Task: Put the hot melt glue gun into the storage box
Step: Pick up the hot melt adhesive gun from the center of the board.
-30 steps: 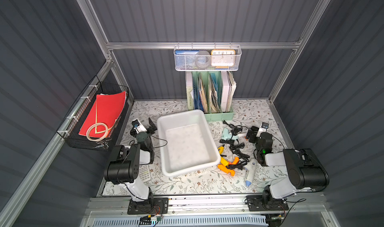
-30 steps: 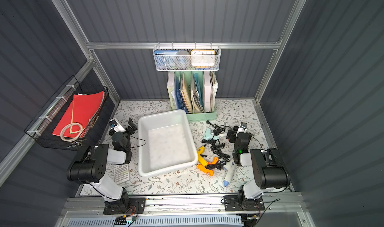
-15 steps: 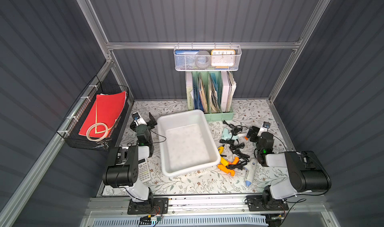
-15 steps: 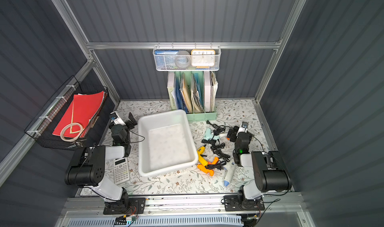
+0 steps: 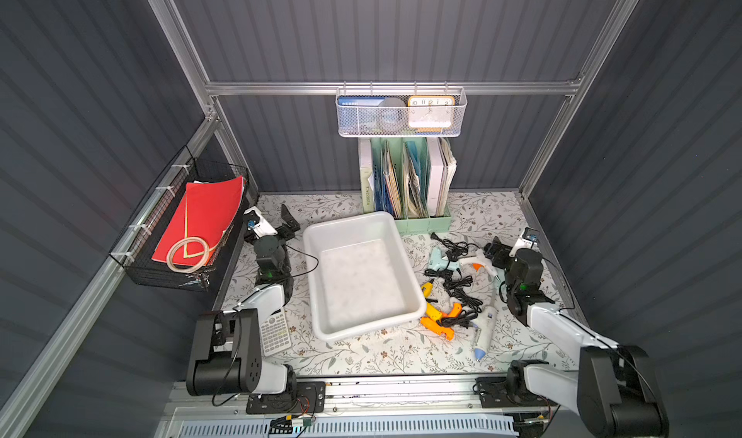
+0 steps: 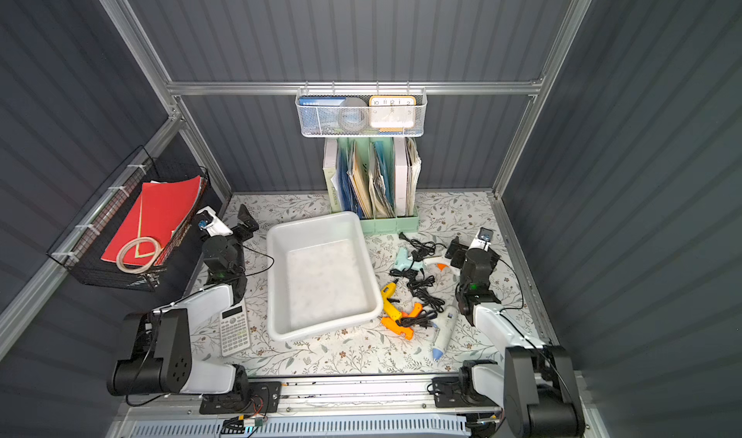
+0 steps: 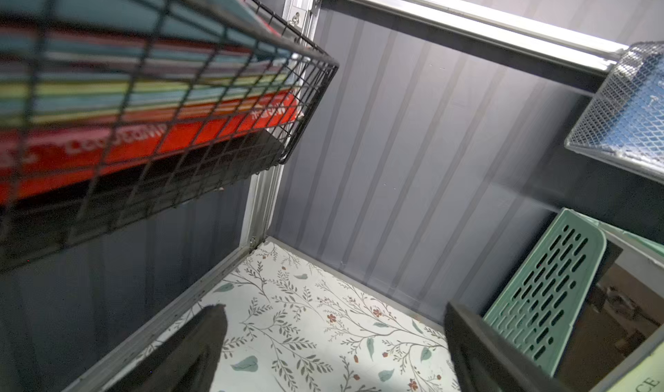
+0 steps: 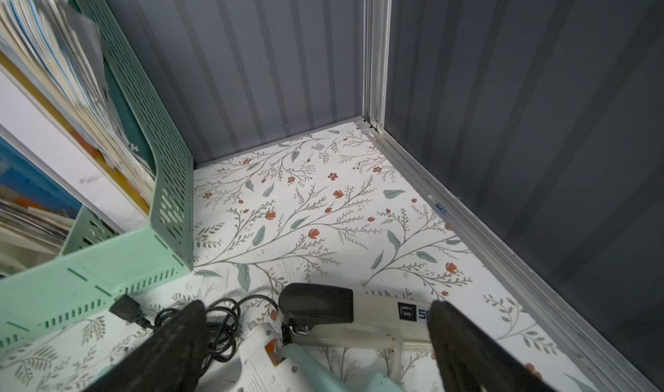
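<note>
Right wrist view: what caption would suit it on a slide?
Open right claw frames a white glue gun and black cord beside the mint-green file holder on a floral tabletop.

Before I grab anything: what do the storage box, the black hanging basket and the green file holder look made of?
The storage box: looks like moulded white plastic, smooth and slightly glossy, with rounded corners and a rolled rim. The black hanging basket: thin wire grid, probably coated metal, matte black. The green file holder: likely rigid plastic, matte mint green, moulded slots in its walls.
</note>
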Tool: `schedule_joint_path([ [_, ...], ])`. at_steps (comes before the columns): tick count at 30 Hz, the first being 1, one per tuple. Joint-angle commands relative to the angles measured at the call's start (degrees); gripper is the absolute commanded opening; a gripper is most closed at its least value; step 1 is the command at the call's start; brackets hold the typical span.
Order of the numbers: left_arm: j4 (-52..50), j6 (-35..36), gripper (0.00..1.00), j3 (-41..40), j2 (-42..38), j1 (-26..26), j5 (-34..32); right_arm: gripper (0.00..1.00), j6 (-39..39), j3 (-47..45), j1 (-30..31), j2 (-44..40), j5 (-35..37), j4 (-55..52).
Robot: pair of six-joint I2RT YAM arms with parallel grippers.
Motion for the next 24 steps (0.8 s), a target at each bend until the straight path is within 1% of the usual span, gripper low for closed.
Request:
schedule_joint_path([
  [1, -4.4, -8.3, 1.0, 2.1, -1.8, -0.2, -1.5, 0.99, 4.2, 3.3, 0.3, -3.6, 2.1, -16.7],
  [4, -8.0, -12.0, 1.0, 3.3, -2.7, -0.2, -2.0, 0.99, 6.6, 6.2, 0.9, -5.1, 1.8, -25.2],
  [6, -13.0, -14.5, 1.0, 5.4, -3.0, -0.2, -3.7, 0.99, 8.5, 9.3, 1.7, -5.1, 0.7, -32.3],
  [10, -17.1, -18.8, 1.0, 6.5, -4.1, -0.2, -4.6, 0.99, 10.7, 15.6, 4.9, -2.2, -1.3, -43.9],
  [14, -18.2, -21.7, 1.0, 6.2, -5.7, -0.2, -5.2, 0.99, 11.1, 22.5, 10.0, 3.6, -2.4, -53.0],
  [17, -19.2, -22.4, 1.0, 6.5, -6.8, -0.2, -5.3, 0.98, 12.1, 28.1, 12.2, 9.6, -6.0, -60.0],
  [19, -20.3, -22.8, 1.0, 6.9, -7.5, -0.2, -5.3, 0.97, 13.8, 31.7, 12.7, 13.2, -8.3, -64.3],
  [20, -20.4, -22.9, 1.0, 7.0, -7.9, -0.1, -5.1, 0.95, 14.6, 33.4, 12.7, 15.1, -9.2, -66.2],
  [24, -20.8, -22.9, 1.0, 6.6, -9.7, -0.1, -5.1, 0.87, 17.4, 37.6, 12.6, 20.3, -8.9, -72.3],
])
